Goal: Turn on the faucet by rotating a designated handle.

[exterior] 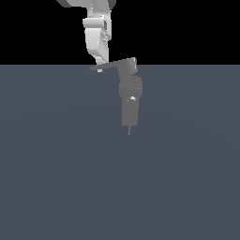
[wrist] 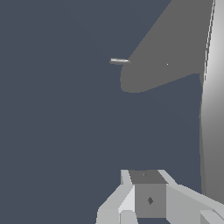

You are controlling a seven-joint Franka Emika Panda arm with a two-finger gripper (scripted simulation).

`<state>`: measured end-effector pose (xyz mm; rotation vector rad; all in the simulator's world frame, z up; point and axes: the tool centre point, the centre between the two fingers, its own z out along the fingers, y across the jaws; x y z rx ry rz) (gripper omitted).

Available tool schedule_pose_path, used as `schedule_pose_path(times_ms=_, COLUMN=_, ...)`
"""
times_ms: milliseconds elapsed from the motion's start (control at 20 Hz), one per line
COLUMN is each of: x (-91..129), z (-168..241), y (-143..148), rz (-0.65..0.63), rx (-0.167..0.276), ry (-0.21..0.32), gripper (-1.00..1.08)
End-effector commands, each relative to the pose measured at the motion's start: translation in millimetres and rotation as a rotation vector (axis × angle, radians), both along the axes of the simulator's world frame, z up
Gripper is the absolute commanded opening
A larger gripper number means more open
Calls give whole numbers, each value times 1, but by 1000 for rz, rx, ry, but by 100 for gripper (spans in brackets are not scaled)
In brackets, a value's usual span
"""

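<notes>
**Gripper behind the handle's tip, placed to push**

The faucet (exterior: 130,96) stands at upper centre of the exterior view, its blocky top on the line where the dark floor (exterior: 56,178) meets the black background. The handle (exterior: 114,64) runs from that top toward the exterior view's left, tapering to a tip. The gripper (exterior: 99,68) hangs behind that tip, with a clear gap between them. Being far from the pivot, the tip likely gives the most leverage for turning.

In the wrist view the handle (wrist: 164,57) fills the upper right as a broad grey wedge. The gripper (wrist: 148,199) body shows at the bottom; whether its fingers are spread or pressed together I cannot tell.
</notes>
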<state>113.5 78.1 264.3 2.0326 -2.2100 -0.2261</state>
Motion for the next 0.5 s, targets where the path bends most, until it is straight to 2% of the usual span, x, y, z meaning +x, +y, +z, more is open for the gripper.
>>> schedule_pose_path(times_ms=0, x=2, z=-2, y=1, rz=-9, rx=-6, ry=-1, gripper=-100)
schedule_pose_path(times_ms=450, x=-6, z=-1, y=2, rz=-8, rx=-6, ry=0, gripper=-100)
